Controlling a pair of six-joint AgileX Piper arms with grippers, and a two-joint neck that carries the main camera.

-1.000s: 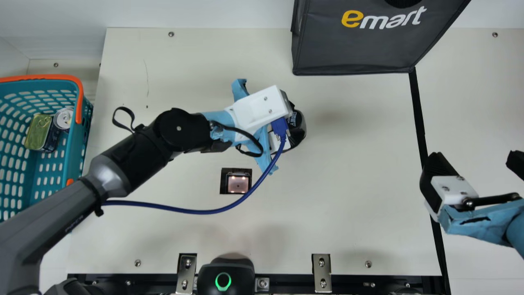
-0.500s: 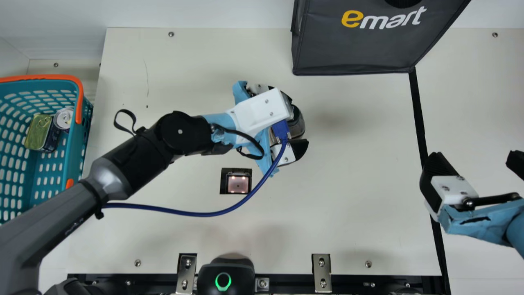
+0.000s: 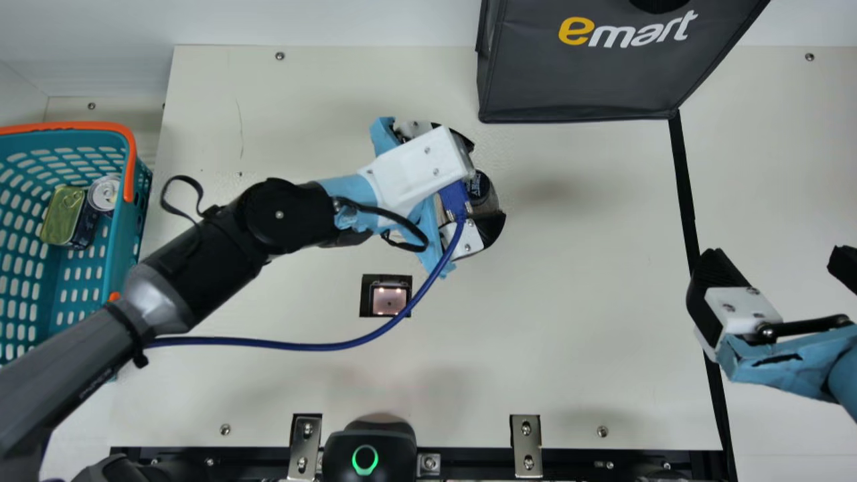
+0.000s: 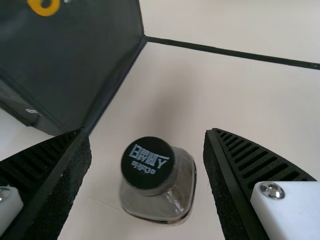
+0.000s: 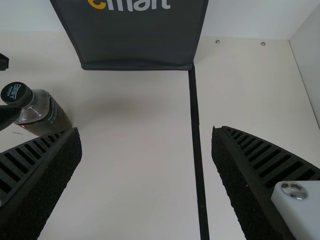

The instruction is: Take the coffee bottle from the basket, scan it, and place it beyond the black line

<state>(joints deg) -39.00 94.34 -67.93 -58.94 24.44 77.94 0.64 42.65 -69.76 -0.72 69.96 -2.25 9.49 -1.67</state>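
1. Bag (image 3: 582, 73): near the left gripper (image 4: 147, 132), ahead and off its left side. Don't bump it.
2. Basket (image 3: 137, 221): behind the left gripper.
3. Line (image 3: 684, 181): well ahead of the left gripper, running under the right gripper (image 3: 776, 258). The bottle (image 4: 175, 202) is still short of it.
4. Left gripper: wide open around the bottle, holding nothing. I think its job is to let go nicely, so it should stay wide and back straight away.
5. Right gripper: wide open and empty. It should wait for room, then grab, I guess.
6. Bottle: seems to stand up between the left gripper's two sides. I can't tell if it's scanned.
7. Scanner (image 3: 389, 300): off the left gripper's right side.
8. Cap (image 4: 148, 162): a knock here could tip the bottle.
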